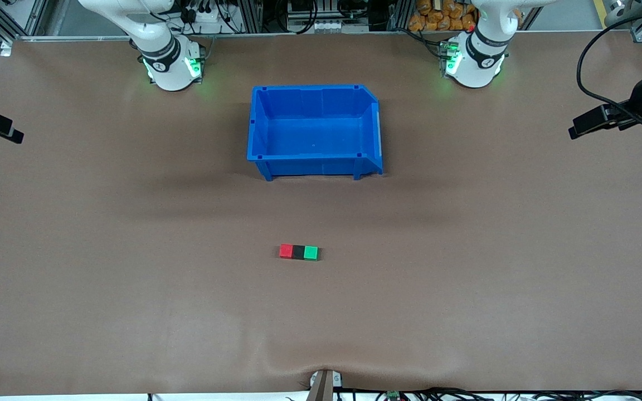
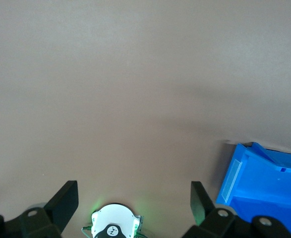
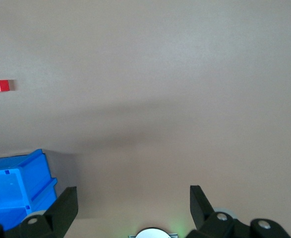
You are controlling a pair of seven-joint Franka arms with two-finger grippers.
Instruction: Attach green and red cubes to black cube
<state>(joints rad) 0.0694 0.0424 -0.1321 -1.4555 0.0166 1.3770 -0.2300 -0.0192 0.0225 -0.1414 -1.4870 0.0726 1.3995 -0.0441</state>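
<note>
Table: brown, I see it bare around the items. Bin: blue, between the arm bases. Left gripper and right gripper: both wide, holding nothing, high over the table, waiting. Cubes: red, black, green touching in one row, nearer my camera than the bin

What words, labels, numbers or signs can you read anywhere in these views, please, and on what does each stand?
None can be read.
Blue bin: a pale strip label on one wall looks blank.
Robot bases: small round black marks, too small to read.
Red cube, black cube, green cube: plain, no markings.
</note>
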